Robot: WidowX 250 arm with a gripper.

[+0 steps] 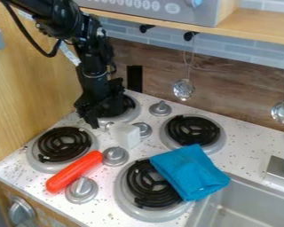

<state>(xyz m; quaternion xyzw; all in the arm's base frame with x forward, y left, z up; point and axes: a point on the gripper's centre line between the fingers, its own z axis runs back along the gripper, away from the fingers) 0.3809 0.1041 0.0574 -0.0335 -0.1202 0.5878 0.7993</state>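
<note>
The black gripper (101, 116) hangs at the upper left of the stovetop, in front of the back left burner (131, 116). Just to its lower right stands a whitish block-like object (126, 135), close to the gripper; whether they touch is unclear. An orange-red, rounded, elongated object (74, 171) lies diagonally beside the front left burner (64, 144), near two silver knobs. A folded blue cloth (190, 171) covers the right part of the front burner (145, 184) and reaches the sink's edge.
Silver knobs (115, 156) stand among the burners. Behind the cloth is the back right burner (193, 131). The sink (242, 201) lies at lower right, with a metal faucet base (279, 172) beside it. Ladles (183, 89) hang from hooks below a wooden shelf (257, 27); a wooden wall rises at left.
</note>
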